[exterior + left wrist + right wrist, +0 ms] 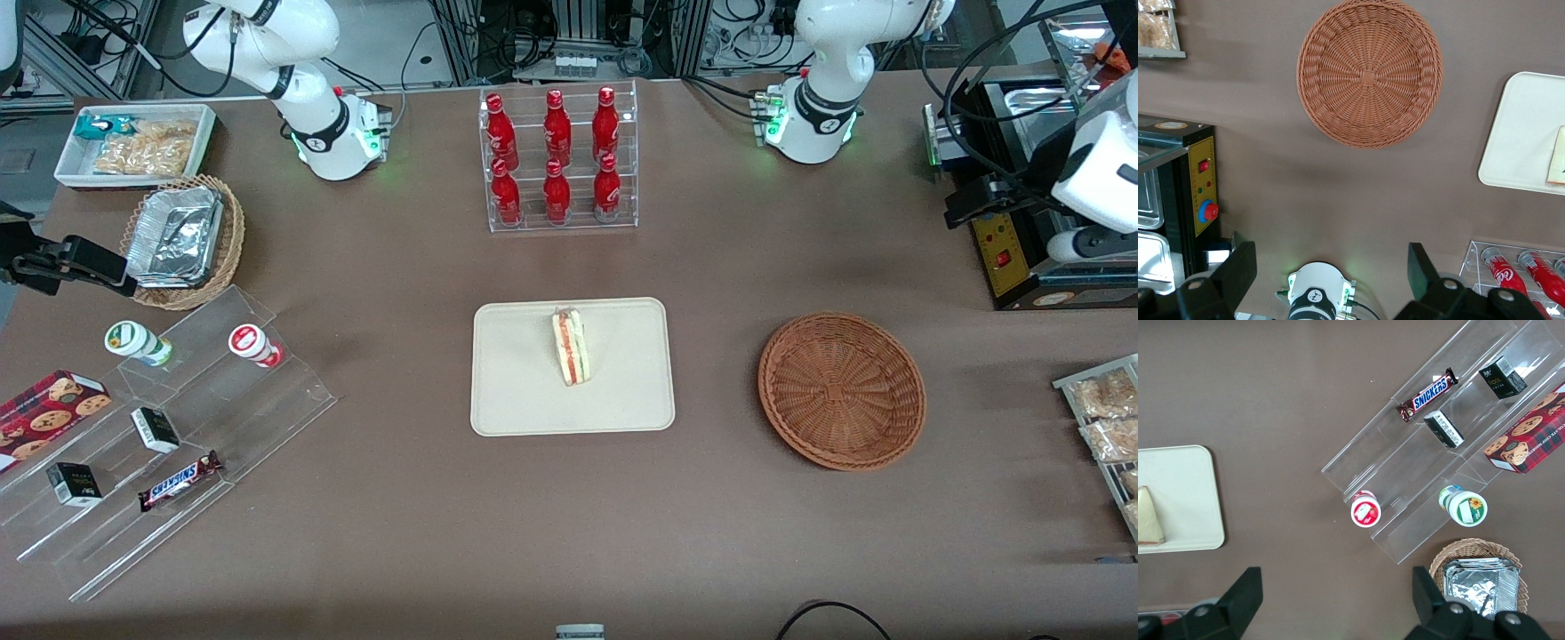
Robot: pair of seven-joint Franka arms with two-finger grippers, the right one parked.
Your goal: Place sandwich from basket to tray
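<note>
On the tray [524,391] near the middle of the table [400,533] lies the sandwich [571,346], resting on its side with the red and green filling showing along its cut edge. It sits in the part of the tray farther from the front camera, clear of the rim. Toward the working arm's end of the table, well apart from the tray, the basket [841,388] stands with nothing in it; the wrist view shows its bare woven bottom.

High above the table near that same end, the gripper [1331,273] hangs clear of both the basket and the tray, its camera looking down on them. Its two dark fingers [1238,267] stand wide apart with nothing between them, and the arm's own white base [1317,297] shows in the gap.

Farther from the front camera than the tray, a clear rack [560,160] holds six red bottles [556,133] in two rows. Beside the basket, farther from the front camera, a black box [1005,249] with a red button sits near the table's edge. Toward the parked arm's end, clear stepped shelves [178,427] carry a chocolate bar [180,481], small boxes and two cups.
</note>
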